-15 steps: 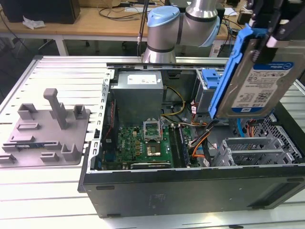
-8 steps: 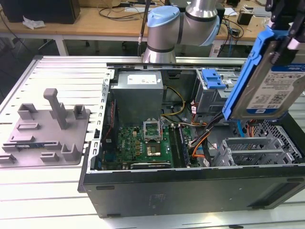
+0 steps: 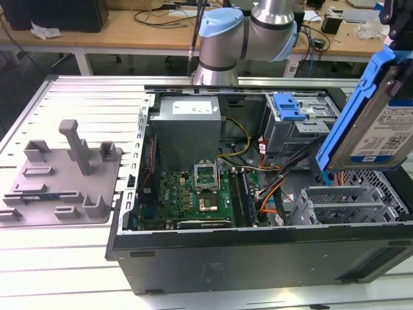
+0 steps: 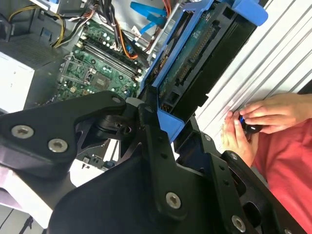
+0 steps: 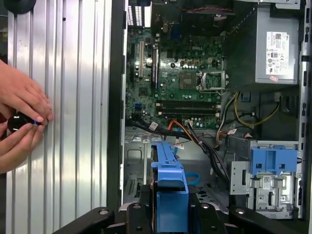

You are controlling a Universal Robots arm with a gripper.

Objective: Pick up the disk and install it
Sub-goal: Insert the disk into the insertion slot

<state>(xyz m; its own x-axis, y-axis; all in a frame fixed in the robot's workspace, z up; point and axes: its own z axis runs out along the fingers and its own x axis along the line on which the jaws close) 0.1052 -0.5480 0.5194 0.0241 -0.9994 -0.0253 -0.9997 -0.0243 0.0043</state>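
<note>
Disk (image 3: 381,123) first: where is it?

Off the table, in the air over the open computer case (image 3: 258,258), at the exterior view's right, tilted with its labelled face showing. In the second wrist view its green circuit side faces the camera.

And the hand (image 4: 170,122)?

Pinching it. The black fingers (image 4: 148,129) press on one end of the blue bracket (image 5: 170,185), and the rest of the disk sticks out beyond them.

How do you reckon it handles?

Stiff, and dense for its size, I'd judge. It has a metal body, so no give at all. Held by one end, its weight will lever against the grip, and smooth plastic could slip under a weak squeeze.

Fragile?

To knocks, yes, I'd say. The bare board and the connector edge are the parts to keep off. The bracket is the sensible place to hold, since it is made for handling and spares the label face and the board.

Anything nearby?

A person's hands (image 5: 22,122) rest on the table (image 5: 73,97) beside the case, well apart from the disk, around something small and dark.
</note>
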